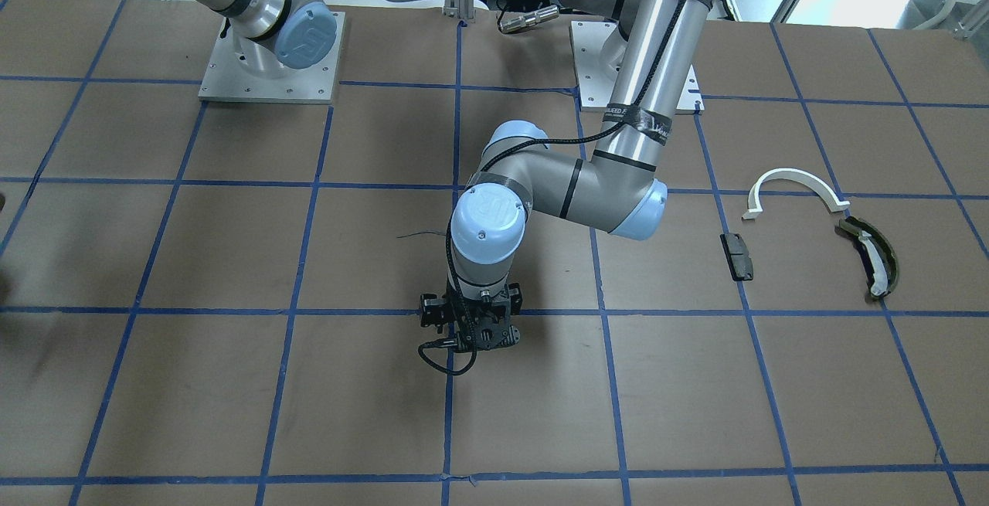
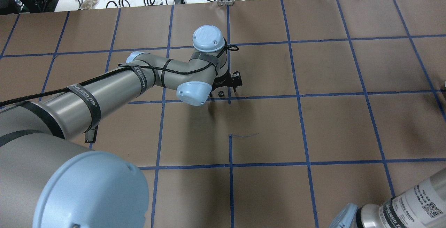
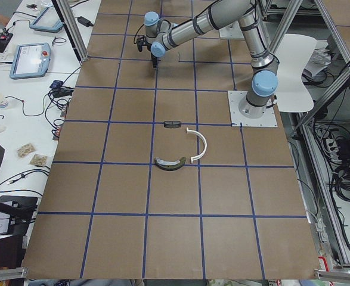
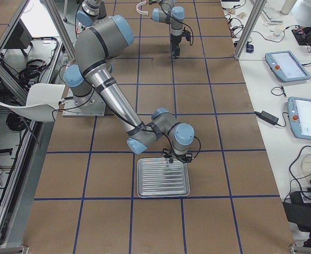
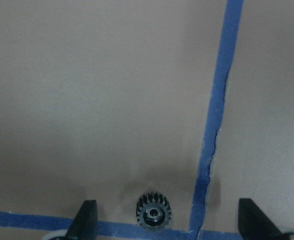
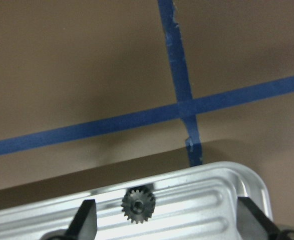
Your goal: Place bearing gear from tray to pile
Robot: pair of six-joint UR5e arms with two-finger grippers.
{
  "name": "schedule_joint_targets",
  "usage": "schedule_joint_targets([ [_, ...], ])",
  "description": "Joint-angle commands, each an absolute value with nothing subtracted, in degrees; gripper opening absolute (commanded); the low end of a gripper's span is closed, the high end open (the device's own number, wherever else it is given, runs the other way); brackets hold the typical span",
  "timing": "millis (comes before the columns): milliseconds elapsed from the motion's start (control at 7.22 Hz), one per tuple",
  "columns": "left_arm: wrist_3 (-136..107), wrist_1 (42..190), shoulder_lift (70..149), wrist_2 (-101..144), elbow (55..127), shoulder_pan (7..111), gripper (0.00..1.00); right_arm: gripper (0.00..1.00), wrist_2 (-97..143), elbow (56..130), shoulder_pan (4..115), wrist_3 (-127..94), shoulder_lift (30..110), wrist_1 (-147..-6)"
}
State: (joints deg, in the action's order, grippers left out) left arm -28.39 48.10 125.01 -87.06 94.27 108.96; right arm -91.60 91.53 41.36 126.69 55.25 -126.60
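Farthest to the robot's left, loose on the brown paper-covered table [image 1: 232,382], the pile: a white plastic half-ring arc [image 1: 797,175], a small black rectangular block [image 1: 737,256] and an olive-green curved piece with a white insert [image 1: 879,259], near one another, none touching. Almost wholly covered in the overhead view by the long grey left arm [image 2: 104,92]. Next, at mid-table, the left gripper [image 5: 168,210], pointing straight down, fingers spread wide. Grips nothing. Between those fingers, flat on the paper and clear of both, a small black toothed bearing gear [image 5: 154,216], at the edge of a blue tape line [image 5: 214,125] just beside a crossing, well apart from the pile. Farther right, the right gripper [image 6: 168,207], likewise spread wide and empty, low over a ribbed silver metal tray [image 4: 160,182]. On that tray near its rim, between the fingers and untouched, a second small black gear [image 6: 137,204].
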Motion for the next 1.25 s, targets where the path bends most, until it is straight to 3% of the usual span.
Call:
schedule_joint_targets([
  [0,-28.2,48.1,125.0,-87.0,94.2,108.9,0.58,0.94,-91.8,92.8,41.0,126.1,55.4,-128.1],
  [138,-28.2,48.1,124.1,-87.4,94.2,108.9,0.46,0.87,-91.8,93.3,41.0,126.0,55.5,-128.8],
  [415,-27.7,48.1,124.4,-88.2,95.9,108.0,0.17,0.6,-91.8,93.7,41.0,126.3,55.4,-129.5],
  [554,-27.6,48.5,123.8,-88.2,95.8,107.6,0.1,0.55,-91.8,93.7,41.0,126.3,55.4,-129.5],
  [831,-25.9,49.2,123.1,-87.5,94.7,105.3,0.08,0.53,-91.9,93.7,40.9,126.6,55.5,-130.3],
  [969,-24.2,52.0,121.7,-85.9,94.3,102.8,0.08,0.41,-91.8,93.7,41.0,126.3,55.5,-130.3],
  [1108,-21.7,54.6,120.2,-84.7,94.6,100.0,0.08,0.37,-91.8,93.5,40.9,126.2,55.5,-130.3],
])
